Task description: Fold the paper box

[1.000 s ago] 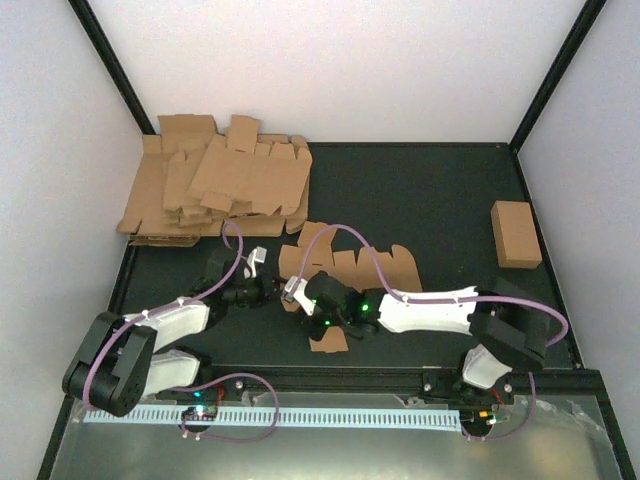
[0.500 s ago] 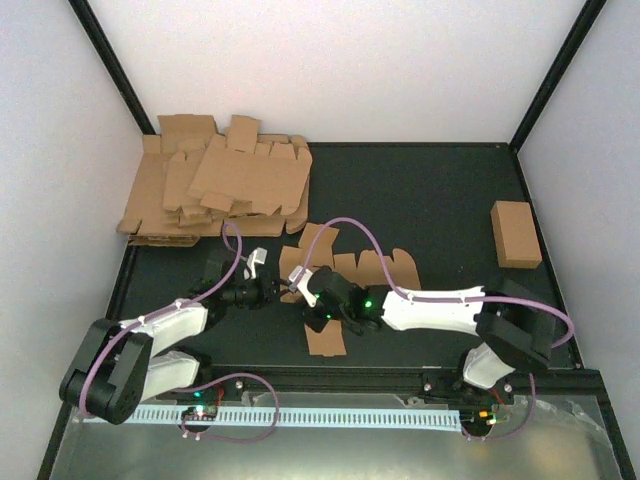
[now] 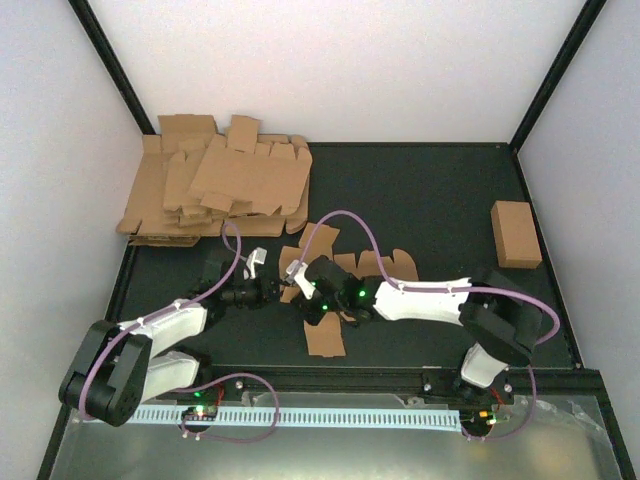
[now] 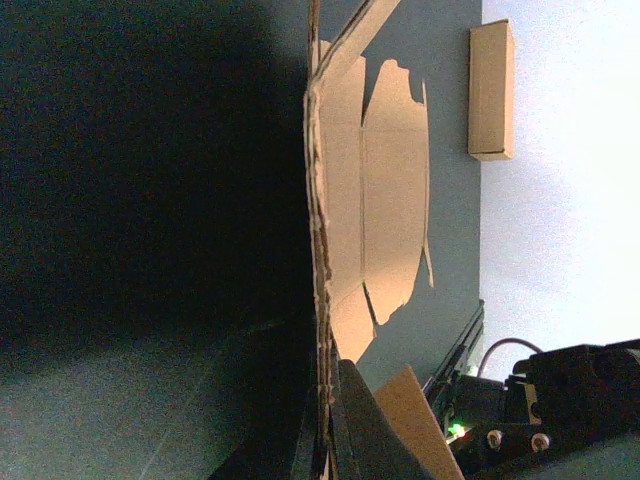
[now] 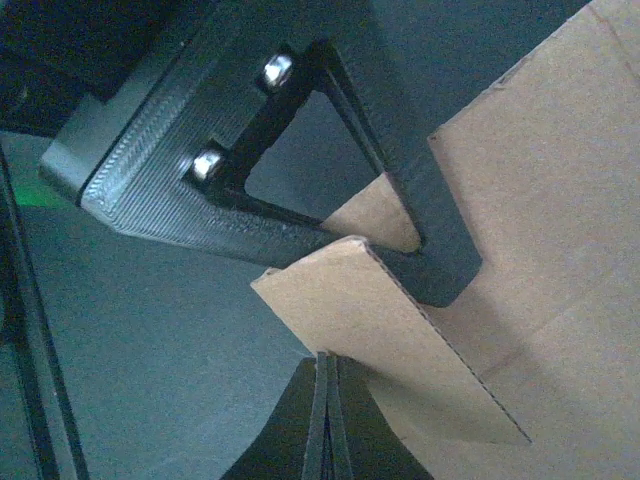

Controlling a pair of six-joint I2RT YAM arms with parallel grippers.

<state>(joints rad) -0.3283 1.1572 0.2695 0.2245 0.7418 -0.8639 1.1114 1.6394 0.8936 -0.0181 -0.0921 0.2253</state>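
Observation:
The paper box, a brown die-cut blank with rounded flaps, lies mid-table, with one flap pointing toward the arms' bases. My left gripper is shut on the blank's left edge. In the left wrist view the cardboard stands edge-on, pinched between the fingertips of the left gripper. My right gripper sits right beside it, shut. Seen from the right wrist, the right gripper has its closed tips against a bent-up flap, and a left finger lies just beyond.
A thick heap of flat brown blanks fills the far left corner. A smooth brown cardboard brick rests at the right edge of the black mat, and the same brick shows in the left wrist view. White walls enclose the table.
My right gripper has moved away from the bases, closing in on the left gripper. The near flap has shifted slightly. The left arm has hardly moved.

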